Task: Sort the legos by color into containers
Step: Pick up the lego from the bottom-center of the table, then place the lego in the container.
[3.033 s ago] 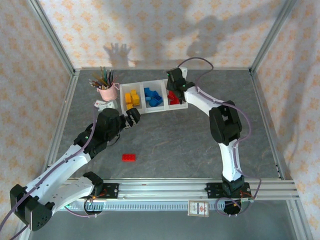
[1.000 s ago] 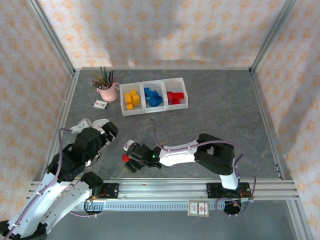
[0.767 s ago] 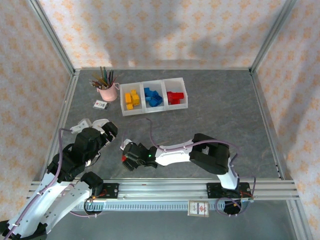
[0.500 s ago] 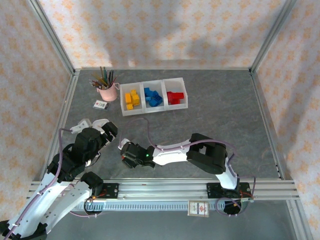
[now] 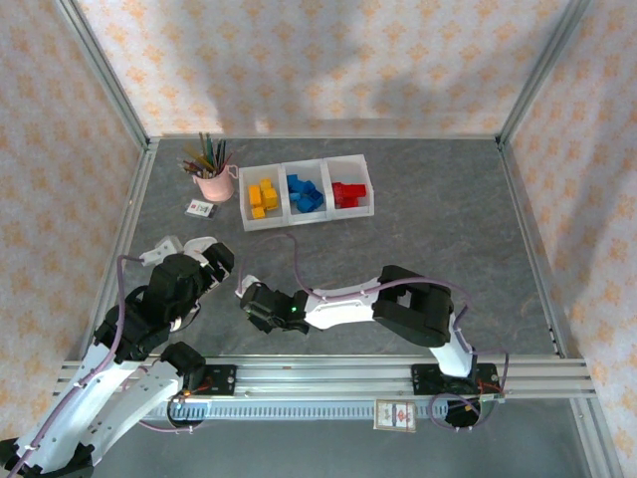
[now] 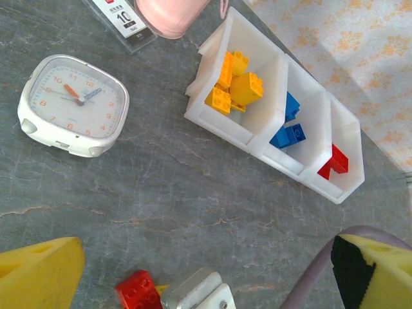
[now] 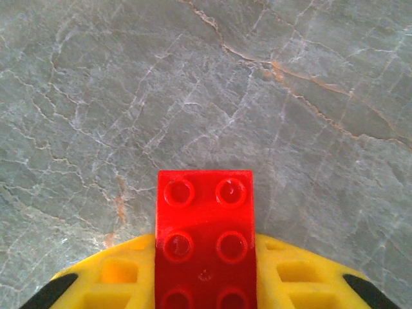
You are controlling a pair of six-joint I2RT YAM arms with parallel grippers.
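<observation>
We are seeing the right gripper (image 5: 251, 299) reaching low across the near left of the table (image 5: 398, 239). Its yellow pads (image 7: 109, 277) are pressing flush on both sides of a red brick (image 7: 206, 238), clamping it. A second ago that brick was lying partly in sight beside the fingers; now the gripper is covering it from above. Three seconds ago this arm was stretching over the right bin of the tray (image 5: 304, 222). The left gripper (image 6: 207, 248) is hovering just left of it, fingers spread wide and holding nothing, having pulled back from the tray. Farther off, the tray is holding yellow-orange bricks (image 5: 261, 196) in its left bin, blue bricks (image 5: 305, 192) in the middle and red bricks (image 5: 348, 191) on the right. A pink cup of pencils (image 5: 213, 184) is standing left of it.
</observation>
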